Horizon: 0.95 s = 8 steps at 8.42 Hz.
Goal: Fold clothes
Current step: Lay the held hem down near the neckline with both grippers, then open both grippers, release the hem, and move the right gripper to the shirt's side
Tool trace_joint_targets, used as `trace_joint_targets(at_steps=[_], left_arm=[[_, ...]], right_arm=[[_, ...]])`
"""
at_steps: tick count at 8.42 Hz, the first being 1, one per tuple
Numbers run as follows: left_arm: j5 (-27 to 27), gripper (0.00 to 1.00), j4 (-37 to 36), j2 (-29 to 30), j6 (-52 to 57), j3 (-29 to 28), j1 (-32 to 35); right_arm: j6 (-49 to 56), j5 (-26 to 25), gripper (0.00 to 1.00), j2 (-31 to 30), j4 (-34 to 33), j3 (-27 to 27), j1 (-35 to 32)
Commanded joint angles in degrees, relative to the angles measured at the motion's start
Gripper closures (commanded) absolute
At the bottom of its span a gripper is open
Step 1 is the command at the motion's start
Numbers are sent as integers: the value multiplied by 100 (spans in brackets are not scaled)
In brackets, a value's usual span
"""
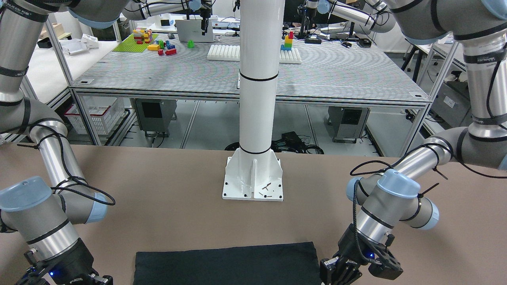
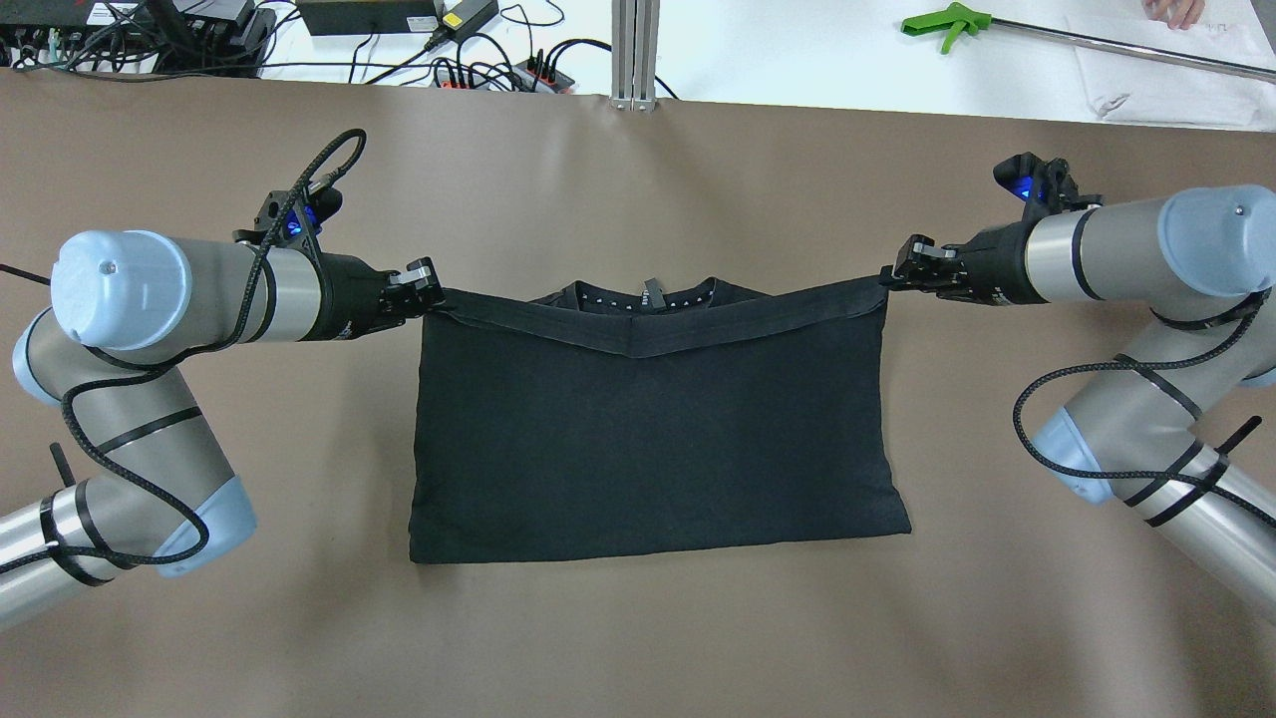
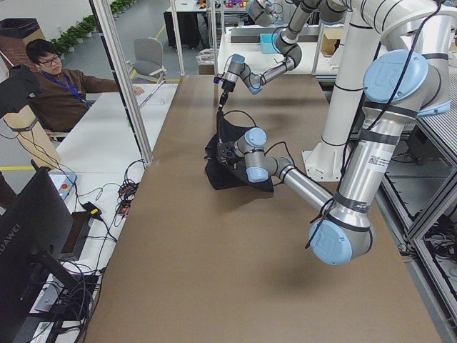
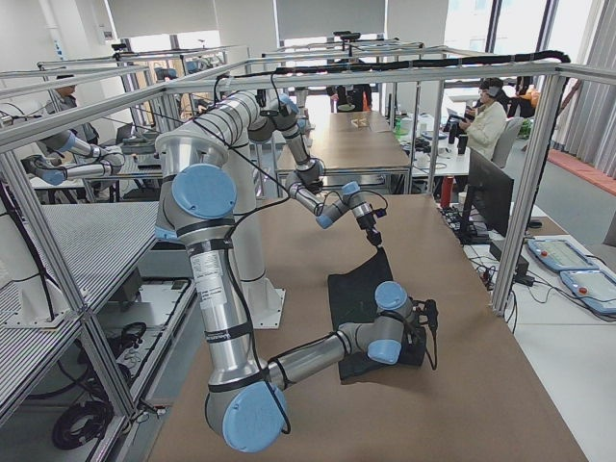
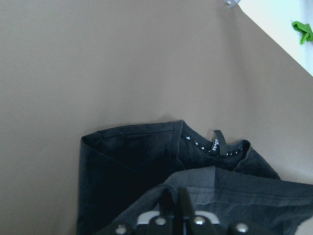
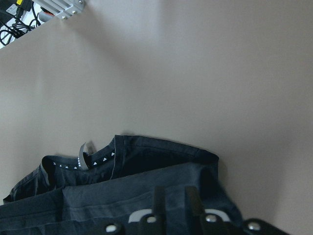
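Gripping hem corners of black T-shirt (image 2: 648,439) with left gripper (image 2: 429,291), right gripper (image 2: 900,273); stretching hem band (image 2: 638,337) just short of collar (image 2: 598,296) for straight fold line.

Overhead cam sits up behind the robot, looking forward and down, so the flat brown table top (image 2: 638,618) fills the view with the plain black soft fabric garment (image 2: 648,449) dead centre. Front cam is across the table facing the robot's tall white round column (image 1: 257,99), wide and slanting down, and it only catches the garment's robot-side strip at its bottom edge. The two side cams stand back at either table end and look along it, both seeing the garment mid-table. Wrist cams ride right behind the left gripper (image 5: 173,205) and right gripper (image 6: 173,200), very close, and both share the garment's dotted collar (image 5: 195,144).
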<state>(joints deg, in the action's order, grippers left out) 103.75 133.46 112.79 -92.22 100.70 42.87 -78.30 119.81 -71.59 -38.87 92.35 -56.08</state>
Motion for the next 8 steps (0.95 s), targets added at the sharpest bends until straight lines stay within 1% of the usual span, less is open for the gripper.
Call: trace_joint_targets(at_steps=[1, 3, 4, 5, 7, 8], left_arm=[[5, 6, -4, -82, 343, -7, 72], [58, 6, -4, -91, 407, 10, 142], [40, 6, -4, -100, 407, 37, 143], [5, 6, -12, -100, 407, 37, 134], [-13, 6, -13, -100, 407, 37, 143], [-13, 6, -13, -91, 398, 46, 143]], right_arm=[[122, -11, 6, -101, -24, -190, -122], [245, 155, 6, -92, -16, -261, -193], [175, 566, 6, -118, -24, -157, -193], [166, 874, 6, -223, -42, -60, -150], [-17, 1096, 6, -652, -25, 72, 26], [-88, 1123, 6, -811, 10, 73, 140]])
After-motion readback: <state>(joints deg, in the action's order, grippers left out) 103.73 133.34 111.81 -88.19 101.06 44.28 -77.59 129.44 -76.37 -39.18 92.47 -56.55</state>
